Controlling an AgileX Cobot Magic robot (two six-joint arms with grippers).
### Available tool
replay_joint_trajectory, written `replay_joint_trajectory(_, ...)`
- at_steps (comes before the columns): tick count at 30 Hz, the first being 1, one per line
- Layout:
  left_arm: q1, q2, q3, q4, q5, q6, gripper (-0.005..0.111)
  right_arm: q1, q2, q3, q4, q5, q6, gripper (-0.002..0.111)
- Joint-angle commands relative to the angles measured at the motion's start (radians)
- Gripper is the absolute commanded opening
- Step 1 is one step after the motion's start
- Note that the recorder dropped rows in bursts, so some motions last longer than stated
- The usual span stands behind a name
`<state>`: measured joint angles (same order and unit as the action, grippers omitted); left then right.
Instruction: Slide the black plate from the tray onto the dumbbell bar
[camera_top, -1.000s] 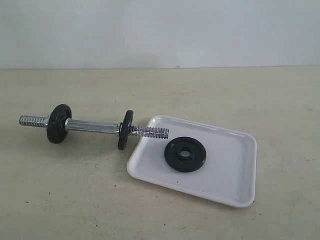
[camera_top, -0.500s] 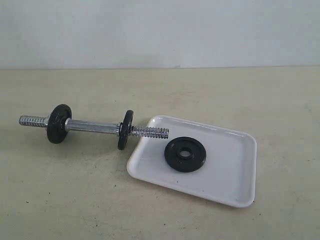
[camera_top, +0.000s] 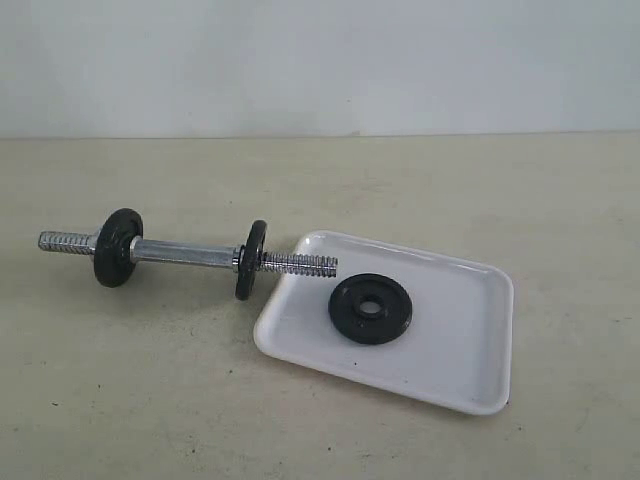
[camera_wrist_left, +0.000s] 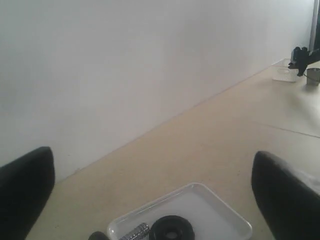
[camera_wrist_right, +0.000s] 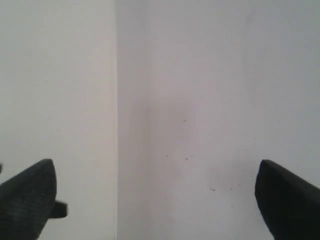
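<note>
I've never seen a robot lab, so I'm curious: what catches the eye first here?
The glossy white tray, right of centre on the tan table, draws the eye first, with one black plate lying flat in it. Left of it lies the chrome dumbbell bar, carrying two other black discs, its threaded end reaching over the tray's rim. No robot arm shows in the exterior view.

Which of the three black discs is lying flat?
The black plate in the tray, with its hole facing up. The outer disc and the disc by the tray stand on edge on the dumbbell bar.
</note>
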<state>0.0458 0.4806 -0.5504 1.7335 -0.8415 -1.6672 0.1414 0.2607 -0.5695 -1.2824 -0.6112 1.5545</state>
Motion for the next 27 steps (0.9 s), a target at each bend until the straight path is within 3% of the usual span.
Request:
replay_joint_trajectory(1, 0.004, 0.141, -0.079, 0.011, 0.008, 0.106, 0.11, -0.003, 0.004, 0.002, -0.067, -0.122, 0.022, 0.105)
replay_joint_trajectory(4, 0.004, 0.257, -0.127, 0.011, 0.076, 0.206, 0.11, -0.003, 0.004, 0.002, -0.069, -0.129, 0.052, 0.105)
replay_joint_trajectory(10, 0.0, 0.508, -0.236, 0.011, 0.079, 0.382, 0.11, -0.003, 0.004, 0.002, -0.142, -0.129, 0.081, 0.105)
replay_joint_trajectory(14, -0.046, 0.64, -0.289, 0.011, 0.131, 0.473, 0.11, -0.003, 0.004, 0.002, -0.221, -0.129, 0.106, 0.105)
replay_joint_trajectory(17, -0.091, 0.722, -0.323, 0.011, 0.322, 0.385, 0.11, -0.003, 0.006, 0.002, -0.274, -0.125, 0.145, 0.105)
replay_joint_trajectory(22, -0.143, 0.809, -0.361, 0.011, 0.657, 0.063, 0.11, -0.003, 0.006, 0.002, -0.313, -0.126, 0.166, 0.105)
replay_joint_trajectory(25, -0.162, 0.812, -0.37, 0.011, 0.819, 0.051, 0.11, -0.003, 0.006, 0.002, -0.32, -0.119, 0.166, 0.105)
replay_joint_trajectory(27, -0.195, 0.812, -0.37, 0.011, 0.979, 0.15, 0.11, -0.003, 0.006, 0.002, -0.338, -0.114, 0.166, 0.105)
